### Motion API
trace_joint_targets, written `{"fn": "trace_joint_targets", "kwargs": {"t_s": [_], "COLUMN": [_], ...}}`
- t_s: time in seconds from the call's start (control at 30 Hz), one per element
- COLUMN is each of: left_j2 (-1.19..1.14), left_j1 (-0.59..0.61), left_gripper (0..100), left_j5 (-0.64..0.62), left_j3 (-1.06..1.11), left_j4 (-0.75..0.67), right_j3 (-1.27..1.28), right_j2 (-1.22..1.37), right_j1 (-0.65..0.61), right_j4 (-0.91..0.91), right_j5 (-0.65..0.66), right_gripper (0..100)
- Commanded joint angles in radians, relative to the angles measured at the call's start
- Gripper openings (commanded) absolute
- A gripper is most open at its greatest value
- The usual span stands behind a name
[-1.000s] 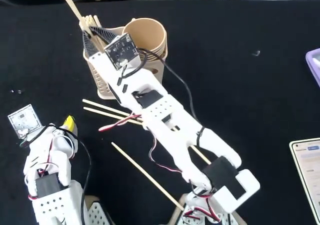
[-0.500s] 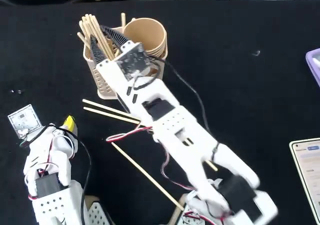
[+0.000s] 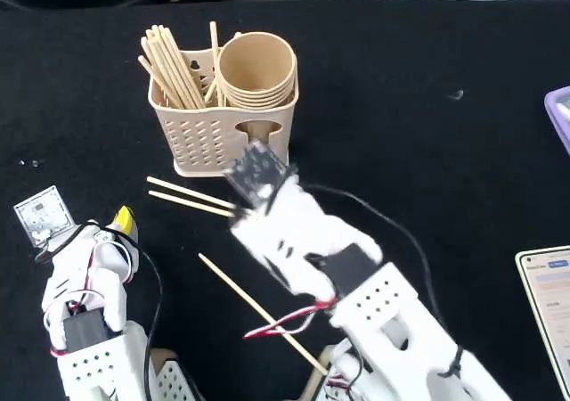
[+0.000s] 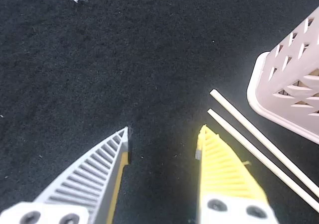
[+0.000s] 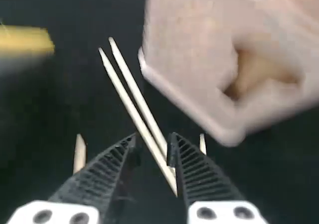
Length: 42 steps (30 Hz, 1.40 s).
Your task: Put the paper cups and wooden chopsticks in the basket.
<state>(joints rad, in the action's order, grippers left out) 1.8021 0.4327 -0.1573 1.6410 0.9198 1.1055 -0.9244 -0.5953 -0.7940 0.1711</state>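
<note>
Mostly done: paper cups (image 3: 256, 67) and a bundle of chopsticks (image 3: 171, 67) standing in the basket (image 3: 214, 138), a loose pair (image 3: 191, 198) just beside the basket and two more sticks nearer the arms on the worktop (image 3: 427, 151) (right tool (image 5: 152, 142) narrow above the pair, left tool (image 4: 163, 134) wide, both empty).

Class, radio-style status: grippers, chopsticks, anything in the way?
Left gripper open, empty. Right gripper open, above the chopstick pair beside the basket. Two more chopsticks loose nearer the arms. Nothing blocking.
</note>
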Motion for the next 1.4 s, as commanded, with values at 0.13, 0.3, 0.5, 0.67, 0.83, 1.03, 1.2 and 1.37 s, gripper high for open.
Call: {"fn": "trace_joint_targets", "kwargs": {"t_s": [0.13, 0.3, 0.5, 0.67, 0.83, 1.03, 1.2, 1.37], "left_j2": [-0.002, -0.002, -0.002, -0.002, -0.002, -0.002, -0.002, -0.002], "left_j1": [-0.002, -0.002, -0.002, -0.002, -0.002, -0.002, -0.002, -0.002], "left_gripper": [22, 22, 22, 22, 22, 22, 22, 22], "left_j5": [-0.005, -0.005, -0.005, -0.005, -0.005, -0.005, -0.005, -0.005], "left_j3": [-0.008, -0.008, -0.008, -0.008, -0.007, -0.007, -0.008, -0.008], "left_j4": [-0.021, -0.021, -0.021, -0.021, -0.021, -0.021, -0.021, -0.021], "right_j3": [0.087, -0.038, -0.157, -0.242, -0.323, -0.395, -0.441, -0.443], "right_j2": [0.11, 0.291, 0.521, 0.674, 0.803, 0.934, 0.969, 0.961], "right_j1": [0.089, 0.068, 0.038, 0.046, 0.046, 0.046, 0.044, 0.034], "right_j4": [-0.032, 0.028, 0.043, 0.087, 0.11, 0.104, 0.049, -0.026], "right_j5": [0.203, 0.261, 0.327, 0.327, 0.327, 0.384, 0.437, 0.535], "right_gripper": [18.8, 18.8, 18.8, 19.0, 19.0, 18.8, 17.5, 1.1]}}
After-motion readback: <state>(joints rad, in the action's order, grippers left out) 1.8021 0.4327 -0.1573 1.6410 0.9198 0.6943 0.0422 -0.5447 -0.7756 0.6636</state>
